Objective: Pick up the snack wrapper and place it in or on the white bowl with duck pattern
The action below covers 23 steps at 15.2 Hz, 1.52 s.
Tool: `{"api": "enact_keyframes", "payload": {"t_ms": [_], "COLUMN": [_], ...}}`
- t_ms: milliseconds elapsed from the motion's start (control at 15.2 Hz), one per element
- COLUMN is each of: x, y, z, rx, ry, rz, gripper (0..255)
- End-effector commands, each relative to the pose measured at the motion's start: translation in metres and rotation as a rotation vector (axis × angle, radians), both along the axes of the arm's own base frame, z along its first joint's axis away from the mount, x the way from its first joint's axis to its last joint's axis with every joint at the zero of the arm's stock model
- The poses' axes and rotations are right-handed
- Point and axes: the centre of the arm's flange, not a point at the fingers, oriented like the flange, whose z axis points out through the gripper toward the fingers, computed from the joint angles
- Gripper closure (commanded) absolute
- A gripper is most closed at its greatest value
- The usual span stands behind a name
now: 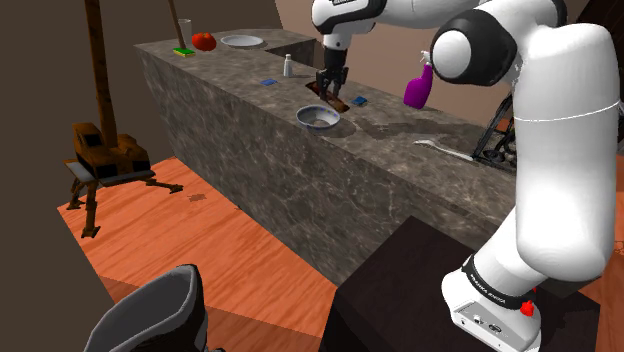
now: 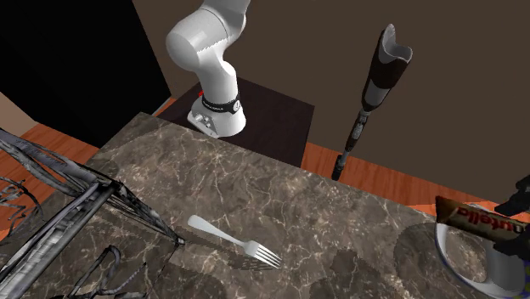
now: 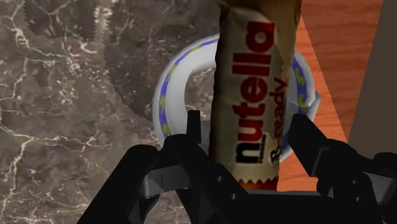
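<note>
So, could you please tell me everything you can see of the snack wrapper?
The wrapper is a long brown packet with a white panel reading "nutella" in black and red. The gripper clasps it near one end, so it sticks out over the bowl, white with a blue patterned rim, near the edge of the counter. Whether it touches the bowl is unclear.
</note>
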Motion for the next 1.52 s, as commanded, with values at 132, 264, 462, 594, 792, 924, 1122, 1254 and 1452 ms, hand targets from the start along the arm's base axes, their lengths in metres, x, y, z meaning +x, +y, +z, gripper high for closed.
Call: {"api": "enact_keyframes", "payload": {"t_ms": [132,264,462,594,792,924,1122,1254,1452], "x": [0.031,0.031,0.031,0.031,0.031,0.031,0.031,0.031,0.031], "y": [0.013,0.013,0.013,0.013,0.013,0.013,0.013,0.013,0.013], "z": [-0.006,-0.016,-0.032,-0.043,-0.059,-0.069,-0.073,-0.073,-0.073], "rx": [0.001,0.001,0.001,0.001,0.001,0.001,0.001,0.001,0.001], "ry": [0.0,0.0,0.0,0.0,0.0,0.0,0.0,0.0,0.0], "rz": [0.001,0.001,0.001,0.001,0.001,0.001,0.001,0.001,0.001], "gripper": [255,255,255,255,255,255,255,255,255]}}
